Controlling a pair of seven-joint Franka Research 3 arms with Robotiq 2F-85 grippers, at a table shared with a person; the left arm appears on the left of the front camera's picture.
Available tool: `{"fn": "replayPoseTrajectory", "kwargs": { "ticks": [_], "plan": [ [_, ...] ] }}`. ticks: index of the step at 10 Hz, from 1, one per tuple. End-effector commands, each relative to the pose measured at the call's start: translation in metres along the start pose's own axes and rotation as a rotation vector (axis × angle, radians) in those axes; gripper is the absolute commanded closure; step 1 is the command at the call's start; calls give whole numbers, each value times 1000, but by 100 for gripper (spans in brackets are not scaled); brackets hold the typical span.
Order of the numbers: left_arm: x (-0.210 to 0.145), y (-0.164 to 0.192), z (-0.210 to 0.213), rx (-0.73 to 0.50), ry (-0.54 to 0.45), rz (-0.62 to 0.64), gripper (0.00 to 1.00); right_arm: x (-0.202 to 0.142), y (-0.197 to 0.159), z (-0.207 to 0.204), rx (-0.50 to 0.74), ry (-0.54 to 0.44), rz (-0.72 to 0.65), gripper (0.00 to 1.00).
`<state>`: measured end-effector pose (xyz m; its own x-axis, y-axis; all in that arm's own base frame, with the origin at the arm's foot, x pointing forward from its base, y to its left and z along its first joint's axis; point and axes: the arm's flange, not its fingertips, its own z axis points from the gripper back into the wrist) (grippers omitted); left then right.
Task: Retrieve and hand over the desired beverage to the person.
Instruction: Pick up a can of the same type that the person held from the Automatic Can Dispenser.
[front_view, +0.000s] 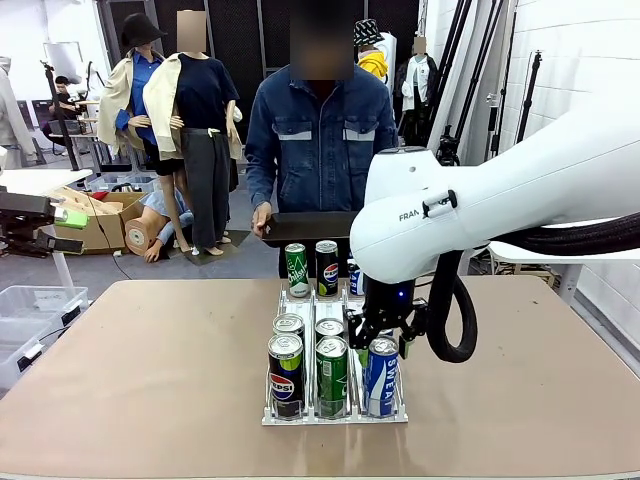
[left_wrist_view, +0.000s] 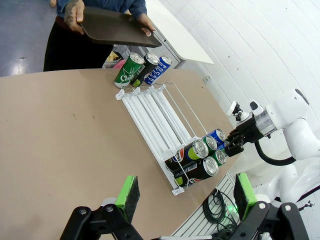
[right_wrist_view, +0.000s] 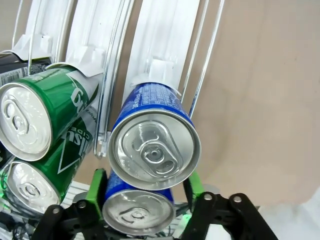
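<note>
A white wire rack (front_view: 298, 415) holds several cans in three lanes. My right gripper (front_view: 385, 322) reaches down into the right lane. Its green pads (right_wrist_view: 97, 189) press both sides of a blue can (right_wrist_view: 150, 112), just behind the front blue can (front_view: 381, 375). From the left wrist view, the same gripper (left_wrist_view: 235, 145) shows at the rack's near end. My left gripper (left_wrist_view: 186, 192) hangs open and empty, off to the table's left (front_view: 66, 228). The person (front_view: 320, 140) stands at the far edge holding a dark tray (front_view: 305, 228).
Green cans (right_wrist_view: 35, 117) lie in the lane beside the gripped one. A Pepsi can (front_view: 285, 365) and a green can (front_view: 332, 375) stand at the rack's front. Three more cans (front_view: 327, 267) stand at its far end, below the tray. Bare tabletop (front_view: 150, 360) spreads on both sides.
</note>
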<state>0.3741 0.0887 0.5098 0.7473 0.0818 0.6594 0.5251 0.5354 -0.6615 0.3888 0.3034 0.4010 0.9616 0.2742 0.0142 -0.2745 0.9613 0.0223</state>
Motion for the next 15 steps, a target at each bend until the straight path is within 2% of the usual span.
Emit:
{"fn": "replayPoseTrajectory", "kwargs": {
  "ticks": [1,5,6,7,15],
  "plan": [
    [-1,1,2,-10,-4,-4,0,5,9,-1,-44,7,-10,36],
    [-1,1,2,-10,-4,-4,0,8,12,-2,-55,33,17,61],
    [-1,1,2,-10,-4,-4,0,9,12,-4,-66,45,17,64],
    [-1,1,2,-10,-4,-4,0,3,6,-1,-16,20,22,64],
    [-1,1,2,-10,-4,-4,0,3,6,-1,-16,20,22,64]
  ]
}}
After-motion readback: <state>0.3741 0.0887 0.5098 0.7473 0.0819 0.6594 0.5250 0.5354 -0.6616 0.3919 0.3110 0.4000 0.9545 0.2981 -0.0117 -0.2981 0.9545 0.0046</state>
